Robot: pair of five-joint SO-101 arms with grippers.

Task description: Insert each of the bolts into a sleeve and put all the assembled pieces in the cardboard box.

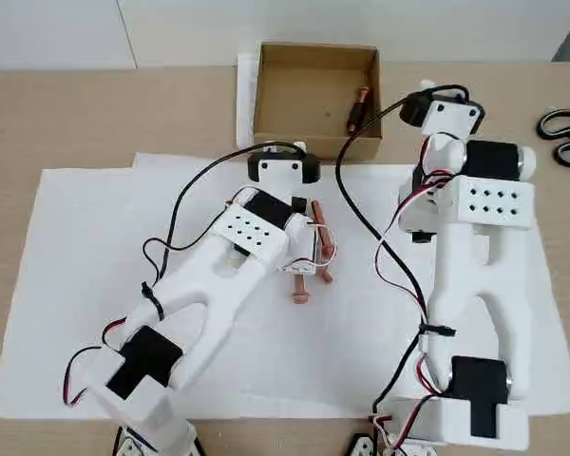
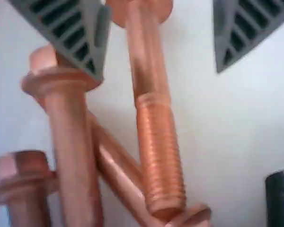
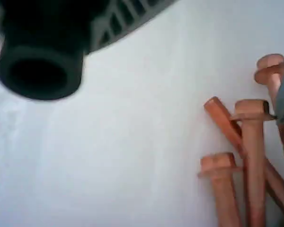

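The left end effector hangs open right over the pile of bolts, its grey fingertips set on either side of one copper bolt that lies across another. Nothing is gripped here yet. Judging by this, the step in hand is picking up a bolt for the next assembly.

Just beside the pile, the right end effector points down at the sheet and appears to be clamped on a black sleeve, with the bore's open mouth showing in the right wrist view.

The next move likely calls for the left fingers to close on the bolt's shank alone. The bolts overlap and touch, so a careless grip could drag a neighbour along or roll the chosen one aside. After that, the threaded end has to line up with the sleeve's bore, which needs both arms to meet with the two axes closely matched.

The work lies on a white paper sheet spread over a light wooden table; cables from both arms trail across it. Beyond the sheet's far edge stands the cardboard box, open on top, with one assembled piece lying against its right wall, so the task seems early, with several bolts left. A pair of scissors rests at the table's right edge, well apart from the work. Behind the table rises a plain pale wall.
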